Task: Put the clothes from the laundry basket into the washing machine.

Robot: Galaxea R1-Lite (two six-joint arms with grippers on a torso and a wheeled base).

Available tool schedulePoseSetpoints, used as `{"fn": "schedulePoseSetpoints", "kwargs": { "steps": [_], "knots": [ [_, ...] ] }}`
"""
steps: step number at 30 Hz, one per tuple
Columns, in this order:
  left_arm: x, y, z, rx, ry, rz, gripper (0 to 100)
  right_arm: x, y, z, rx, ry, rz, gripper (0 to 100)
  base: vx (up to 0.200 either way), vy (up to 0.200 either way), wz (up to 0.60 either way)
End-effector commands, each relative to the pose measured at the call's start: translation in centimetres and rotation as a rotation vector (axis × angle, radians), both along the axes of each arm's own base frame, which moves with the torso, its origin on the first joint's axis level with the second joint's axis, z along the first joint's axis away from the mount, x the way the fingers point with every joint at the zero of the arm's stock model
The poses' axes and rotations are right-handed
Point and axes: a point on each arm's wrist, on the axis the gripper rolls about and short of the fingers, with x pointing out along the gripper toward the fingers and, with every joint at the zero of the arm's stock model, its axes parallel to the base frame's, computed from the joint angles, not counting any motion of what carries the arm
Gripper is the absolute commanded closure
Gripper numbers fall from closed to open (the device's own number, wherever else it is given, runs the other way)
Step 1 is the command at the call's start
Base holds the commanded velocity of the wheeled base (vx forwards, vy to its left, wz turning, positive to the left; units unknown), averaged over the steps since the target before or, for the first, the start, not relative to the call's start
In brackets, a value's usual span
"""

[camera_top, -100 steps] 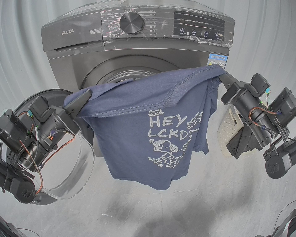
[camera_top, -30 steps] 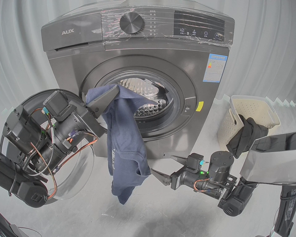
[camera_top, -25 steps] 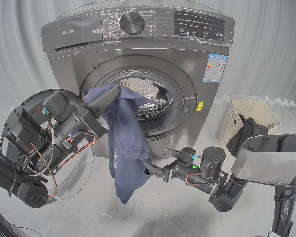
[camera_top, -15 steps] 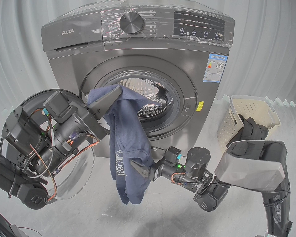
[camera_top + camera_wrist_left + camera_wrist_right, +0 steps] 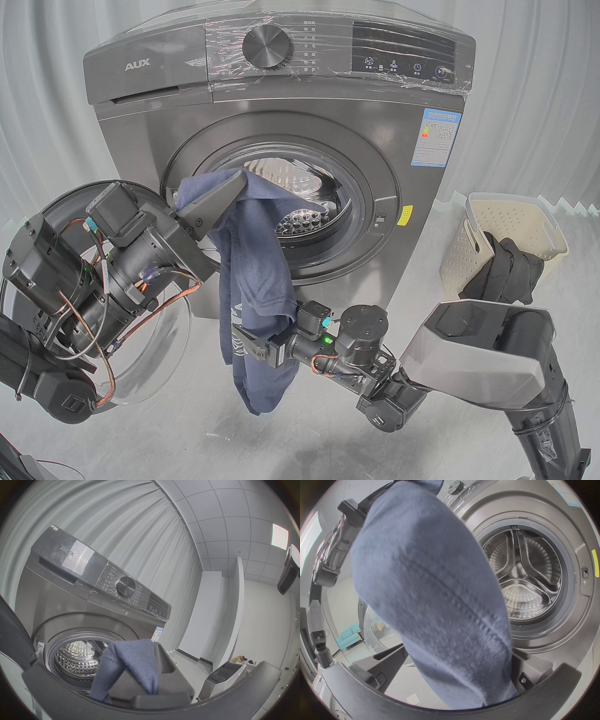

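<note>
Shirt [image 5: 256,275] hangs from left gripper [image 5: 230,182] — inside right gripper [image 5: 250,340].

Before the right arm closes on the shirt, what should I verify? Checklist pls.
1. Door swung open: ok.
2. Drum mouth unblocked: ok, bare metal visible inside.
3. Left end effector shut on the T-shirt top, at the mouth's upper left: ok.
4. Fabric between the right end effector open fingers: ok, per the right wrist view.
5. Hem off the floor: cannot tell.
6. Basket emptied: not ok, a dark garment hangs over the laundry basket rim.
</note>
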Motion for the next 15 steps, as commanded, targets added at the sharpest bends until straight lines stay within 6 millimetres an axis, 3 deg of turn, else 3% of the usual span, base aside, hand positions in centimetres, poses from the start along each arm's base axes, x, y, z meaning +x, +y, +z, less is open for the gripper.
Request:
{"fn": "schedulePoseSetpoints", "kwargs": {
  "steps": [1, 8, 9, 15],
  "knots": [
    [0.0, 0.0, 0.1, -0.004, -0.003, 0.001, 100, -0.1, 1.5, -1.6, -0.005, 0.007, 0.004, 0, 0.0, 0.0, 0.0],
    [0.2, 0.2, 0.3, -0.01, -0.01, 0.011, 100, 1.0, 1.5, -2.4, 0.007, 0.03, -0.097, 0, 0.0, 0.0, 0.0],
    [0.2, 0.3, 0.4, -0.01, -0.011, 0.012, 100, 1.1, 1.2, -2.4, 0.004, 0.037, -0.105, 100, 0.0, 0.0, 0.0],
    [0.4, 0.4, 0.2, -0.007, -0.005, 0.018, 100, 2.6, -0.6, -0.9, 0.048, 0.038, -0.177, 100, 0.0, 0.0, 0.0]
  ]
}}
